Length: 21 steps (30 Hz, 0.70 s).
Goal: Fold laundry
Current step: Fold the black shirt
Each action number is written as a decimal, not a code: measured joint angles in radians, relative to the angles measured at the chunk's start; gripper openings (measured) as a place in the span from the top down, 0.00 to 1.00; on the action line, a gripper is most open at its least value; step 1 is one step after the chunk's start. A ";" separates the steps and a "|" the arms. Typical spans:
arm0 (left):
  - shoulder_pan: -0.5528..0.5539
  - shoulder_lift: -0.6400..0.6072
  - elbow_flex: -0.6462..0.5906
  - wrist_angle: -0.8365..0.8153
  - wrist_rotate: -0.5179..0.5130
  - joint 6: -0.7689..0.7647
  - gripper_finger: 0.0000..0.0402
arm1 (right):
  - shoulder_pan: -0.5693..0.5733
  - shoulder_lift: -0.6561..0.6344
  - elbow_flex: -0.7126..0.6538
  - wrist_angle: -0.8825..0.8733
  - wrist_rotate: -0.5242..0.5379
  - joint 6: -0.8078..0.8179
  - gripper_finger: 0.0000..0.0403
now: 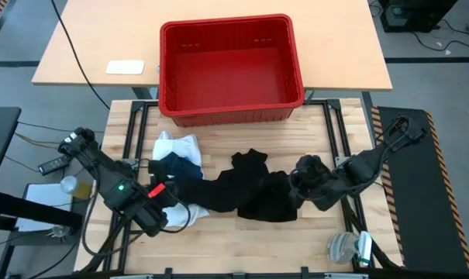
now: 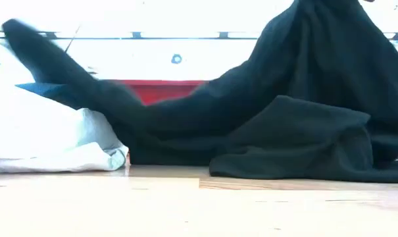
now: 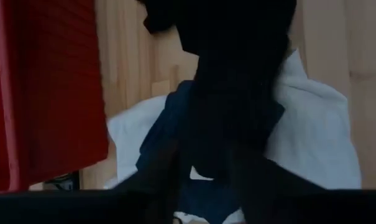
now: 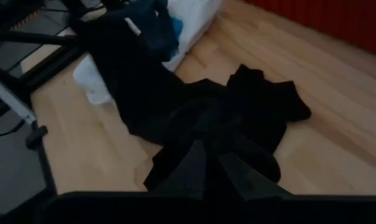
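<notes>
We see the black garment (image 1: 246, 190) stretched across the wooden bench (image 1: 242, 240), between our two hands. Our right hand (image 1: 305, 180) is clamped on its right end. Our left hand (image 1: 166, 203) sits at its other end (grip unclear), beside the white shirt (image 1: 176, 147).

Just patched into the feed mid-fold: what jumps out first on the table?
A long black garment sprawls across the middle of the wooden table, stretched between the two arms. The right gripper is shut on its right end, and the left gripper sits at its left end about midway between the table's front and back. Behind it, an empty red crate dominates the back, with a white shirt and a blue piece bunched at left.
</notes>
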 joint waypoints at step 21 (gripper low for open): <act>0.104 0.428 0.000 0.691 -0.202 0.283 0.48 | -0.115 0.092 0.000 0.135 0.101 -0.176 0.95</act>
